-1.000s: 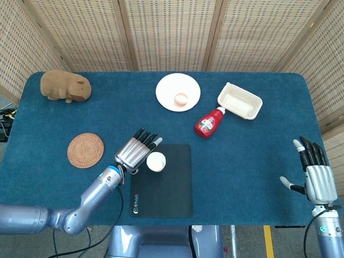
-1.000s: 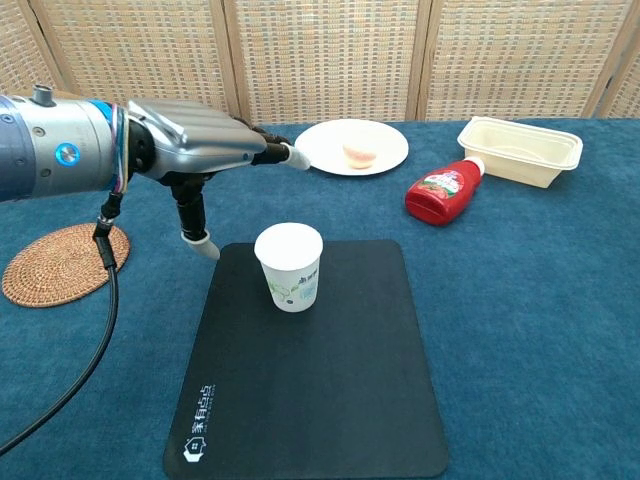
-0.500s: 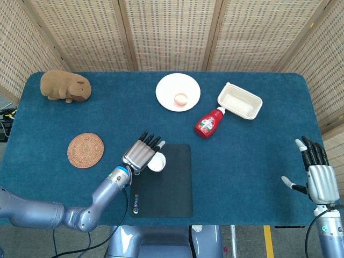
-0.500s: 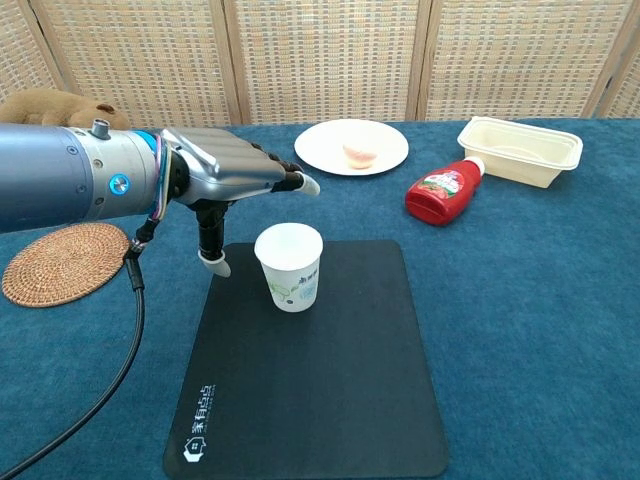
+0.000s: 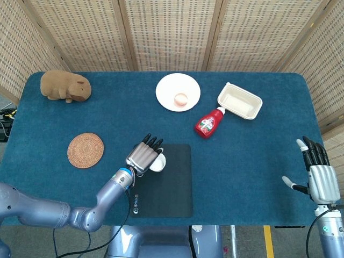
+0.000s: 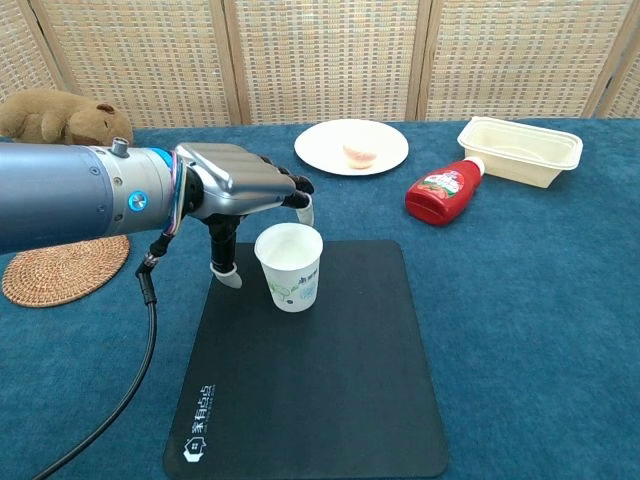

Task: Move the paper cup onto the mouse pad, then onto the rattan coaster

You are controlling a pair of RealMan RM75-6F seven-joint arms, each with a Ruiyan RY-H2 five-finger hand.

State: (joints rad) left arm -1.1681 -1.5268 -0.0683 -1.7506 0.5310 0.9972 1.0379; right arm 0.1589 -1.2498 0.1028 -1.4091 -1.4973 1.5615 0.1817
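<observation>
Nearest the robot, the flat black rectangular mouse pad (image 6: 330, 380) lies on the blue cloth-covered table (image 5: 258, 161), a small white logo printed at its near left corner. On the far left part of that pad the white paper cup (image 6: 289, 266) stands upright with its mouth open to the ceiling and a faint green print on its side. The left hand (image 6: 236, 185) hangs just beside the cup on its left, palm down, its dark-tipped fingers (image 6: 290, 190) reaching over the far rim while the thumb points down next to the cup wall; nothing is grasped and the digits are spread, though from the chest view it is hard to say whether the thumb touches the paper. Off at the right edge of the table, well apart from everything, the right hand (image 5: 316, 174) is held level, pointing forward, with fingers apart and nothing in it. Left of the pad sits the round woven rattan coaster (image 5: 85, 150), bare. Farther back lie a red squeeze bottle (image 5: 209, 122) on its side, a cream rectangular tray (image 5: 240, 100), 1 round white plate (image 5: 178, 92) carrying a small pale piece of food, and a brown plush animal (image 5: 65, 86) at the far left corner.
</observation>
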